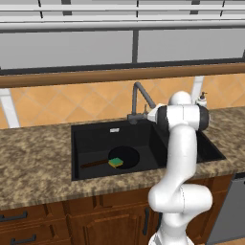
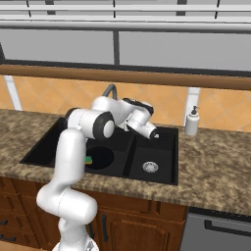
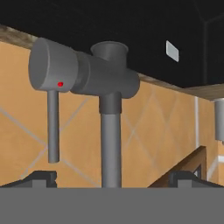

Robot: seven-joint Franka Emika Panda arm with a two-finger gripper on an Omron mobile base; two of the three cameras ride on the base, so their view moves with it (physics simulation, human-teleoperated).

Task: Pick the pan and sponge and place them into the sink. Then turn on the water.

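Now | pan [image 1: 125, 157]: 1, in sink [image 1: 95, 135] | sponge [image 1: 115, 162]: 1, on pan | basins: 2 | tool [image 3: 112, 178]: jaws spread wide, empty

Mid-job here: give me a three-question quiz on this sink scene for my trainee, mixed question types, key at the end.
1. True or false: the sponge lies on the pan in the large basin of the sink.
2. Multiple choice: in the hand view, the gripper faces (A) the soap dispenser, (B) the faucet base with its lever, (C) a drain.
3. Fill in: the gripper's jaws stand ____.

Key: 1 true. 2 B; the lever hangs upside down in that rolled view. 3 open, holding nothing.
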